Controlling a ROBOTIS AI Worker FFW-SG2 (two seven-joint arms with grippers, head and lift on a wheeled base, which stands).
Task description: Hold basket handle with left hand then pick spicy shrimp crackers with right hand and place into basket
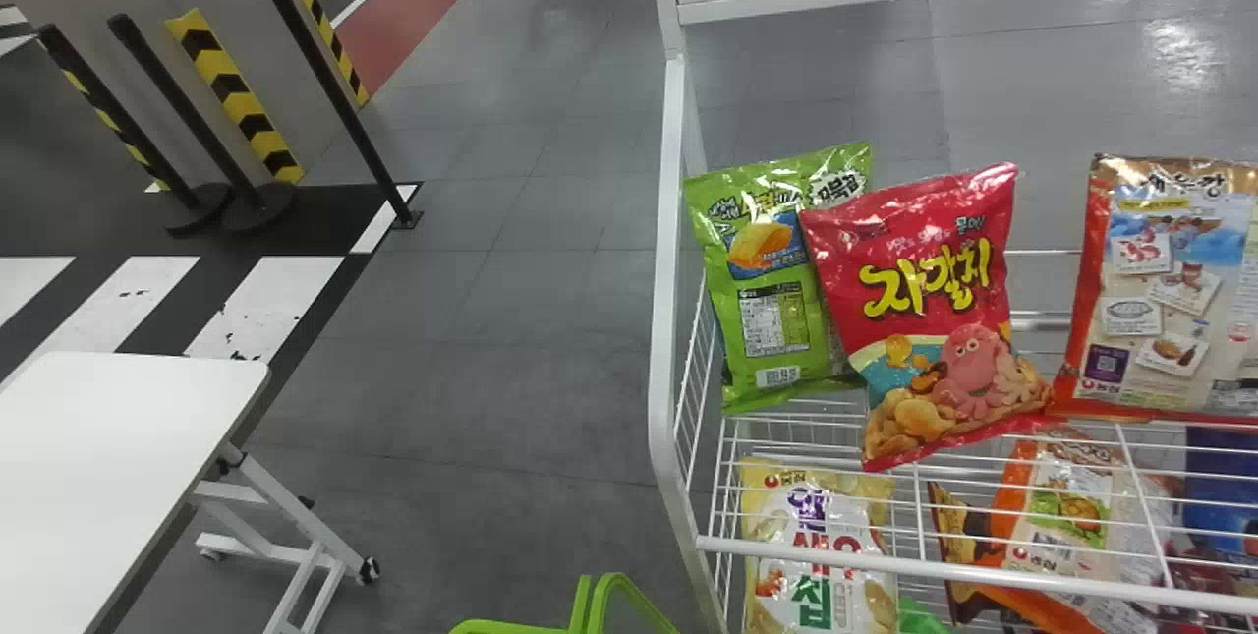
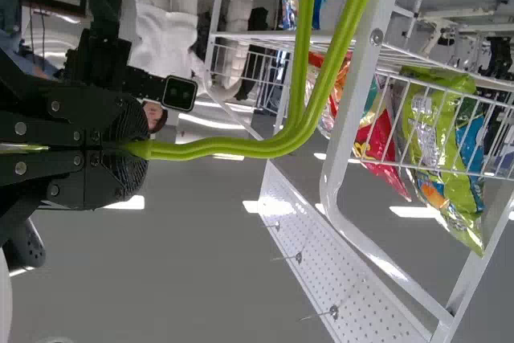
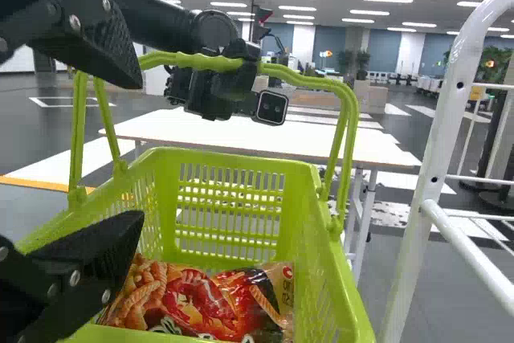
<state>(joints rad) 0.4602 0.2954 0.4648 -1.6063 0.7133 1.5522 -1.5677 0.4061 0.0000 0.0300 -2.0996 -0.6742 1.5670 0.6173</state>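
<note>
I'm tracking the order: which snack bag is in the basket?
The orange-red spicy shrimp crackers; the green bag and red octopus bag are on the rack.

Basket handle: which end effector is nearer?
Left: the left end effector grips the handle; the right end effector is open by the basket, not gripping it.

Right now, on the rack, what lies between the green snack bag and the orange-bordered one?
The head view shows a red snack bag between the green bag and the orange-bordered bag, overlapping the green one.
</note>
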